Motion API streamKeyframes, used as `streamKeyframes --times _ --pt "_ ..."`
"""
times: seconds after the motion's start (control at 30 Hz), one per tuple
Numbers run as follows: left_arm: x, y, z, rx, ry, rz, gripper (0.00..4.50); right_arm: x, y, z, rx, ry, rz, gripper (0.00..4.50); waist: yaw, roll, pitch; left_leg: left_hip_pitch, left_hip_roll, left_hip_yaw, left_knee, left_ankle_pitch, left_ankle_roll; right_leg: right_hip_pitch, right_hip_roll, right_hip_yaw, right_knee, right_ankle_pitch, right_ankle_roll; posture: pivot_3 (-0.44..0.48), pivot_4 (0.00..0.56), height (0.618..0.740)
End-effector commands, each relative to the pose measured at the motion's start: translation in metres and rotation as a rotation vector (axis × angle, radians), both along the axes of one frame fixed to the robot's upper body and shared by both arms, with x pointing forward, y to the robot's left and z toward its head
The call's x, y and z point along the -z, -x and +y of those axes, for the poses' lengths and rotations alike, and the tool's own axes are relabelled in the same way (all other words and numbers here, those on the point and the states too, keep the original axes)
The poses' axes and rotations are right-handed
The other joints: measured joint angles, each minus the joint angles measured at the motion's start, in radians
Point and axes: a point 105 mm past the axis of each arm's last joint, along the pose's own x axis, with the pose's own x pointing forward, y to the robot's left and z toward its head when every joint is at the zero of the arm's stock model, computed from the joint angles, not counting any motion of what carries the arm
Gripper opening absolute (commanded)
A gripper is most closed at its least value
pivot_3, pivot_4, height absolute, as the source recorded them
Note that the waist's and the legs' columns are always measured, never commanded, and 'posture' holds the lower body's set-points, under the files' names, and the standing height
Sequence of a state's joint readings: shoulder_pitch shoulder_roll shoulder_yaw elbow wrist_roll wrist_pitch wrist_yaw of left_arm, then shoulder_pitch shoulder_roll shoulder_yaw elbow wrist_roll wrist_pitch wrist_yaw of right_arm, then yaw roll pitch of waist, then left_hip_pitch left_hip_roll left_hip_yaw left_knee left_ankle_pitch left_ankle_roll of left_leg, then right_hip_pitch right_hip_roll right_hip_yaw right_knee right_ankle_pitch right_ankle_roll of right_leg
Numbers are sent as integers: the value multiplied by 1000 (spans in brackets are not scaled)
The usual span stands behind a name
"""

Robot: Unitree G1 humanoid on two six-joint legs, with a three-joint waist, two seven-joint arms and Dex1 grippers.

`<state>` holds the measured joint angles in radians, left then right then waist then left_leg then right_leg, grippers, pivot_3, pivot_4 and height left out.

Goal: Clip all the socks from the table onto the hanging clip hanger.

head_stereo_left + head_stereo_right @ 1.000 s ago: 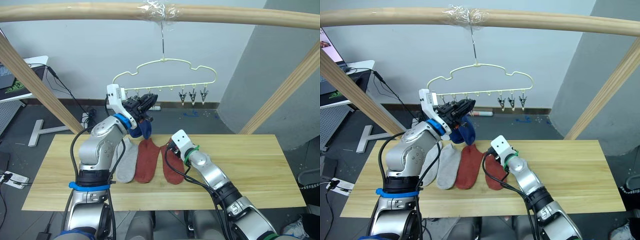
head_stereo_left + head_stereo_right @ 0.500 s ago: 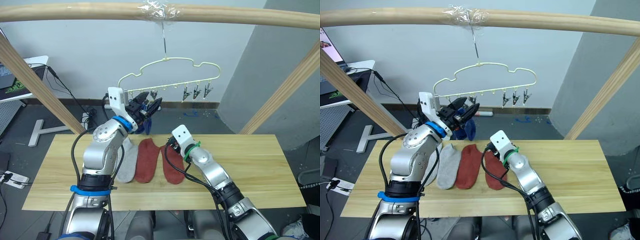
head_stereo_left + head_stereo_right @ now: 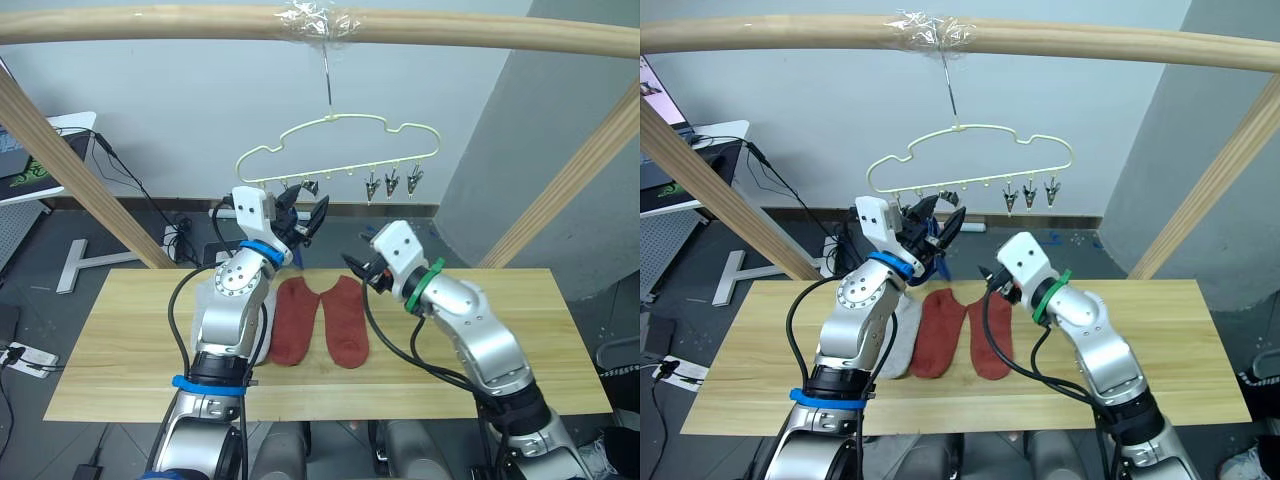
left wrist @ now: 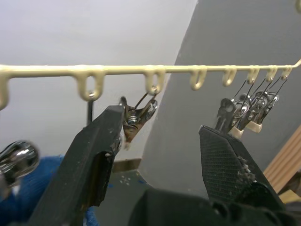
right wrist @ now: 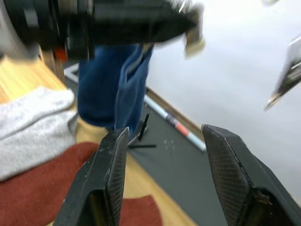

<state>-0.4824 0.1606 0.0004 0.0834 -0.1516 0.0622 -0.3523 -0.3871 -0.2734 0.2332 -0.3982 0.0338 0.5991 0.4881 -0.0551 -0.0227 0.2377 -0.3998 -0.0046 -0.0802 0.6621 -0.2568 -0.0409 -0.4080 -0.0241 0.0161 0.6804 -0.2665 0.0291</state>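
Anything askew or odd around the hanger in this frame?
The clip hanger hangs tilted, its side over the left gripper lower than the other. Three clips sit bunched at the higher end. A blue sock hangs by the left gripper; whether it is clipped cannot be told. Nothing looks damaged.

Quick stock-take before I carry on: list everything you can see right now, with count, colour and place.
Clip hanger: one, pale yellow, hooked on the pole.
Metal clips: several, grey, along the hanger's lower bar.
Wooden pole: one, light wood, overhead.
Table: one, light wood planks.
Red socks: two, rust red, side by side mid-table.
Grey sock: at least one, light grey, left of the red socks.
Blue sock: one, blue, hanging beneath the left hand.
Left hand: open, raised at the hanger's clips.
Right hand: open, empty, above the red socks.
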Motion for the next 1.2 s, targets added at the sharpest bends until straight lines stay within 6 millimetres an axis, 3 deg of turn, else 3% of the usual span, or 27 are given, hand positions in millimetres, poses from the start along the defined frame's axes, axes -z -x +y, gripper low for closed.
streamKeyframes --times 0.03,0.37,0.83,1.0,1.2 --pt "-1 3 -4 -8 -20 -43 2943 -23 8 -4 -38 -27 -52 2584 0 0 0 0 0 0 0 0 0 0 0 0 0 0 0 -83 235 720" --pt "4 -1 -7 -63 -10 -51 2943 -42 28 -10 -144 -32 -66 2584 0 0 0 0 0 0 0 0 0 0 0 0 0 0 0 -90 229 720" --pt "-3 -4 -11 -121 -1 -89 2943 -59 30 -21 -178 -46 -86 2584 0 -1 1 -1 -1 1 0 0 0 0 0 0 -1 0 0 -89 225 720" --pt "-22 2 -3 -161 38 -171 2943 -60 29 -27 -171 -42 -85 2584 0 -1 1 0 0 1 0 0 0 0 0 -1 -1 0 0 -86 227 720" --pt "-33 25 11 -76 41 -204 2943 -58 30 -30 -164 -36 -80 2584 -2 0 2 0 0 1 -1 0 0 0 0 0 -1 0 0 -92 230 720"
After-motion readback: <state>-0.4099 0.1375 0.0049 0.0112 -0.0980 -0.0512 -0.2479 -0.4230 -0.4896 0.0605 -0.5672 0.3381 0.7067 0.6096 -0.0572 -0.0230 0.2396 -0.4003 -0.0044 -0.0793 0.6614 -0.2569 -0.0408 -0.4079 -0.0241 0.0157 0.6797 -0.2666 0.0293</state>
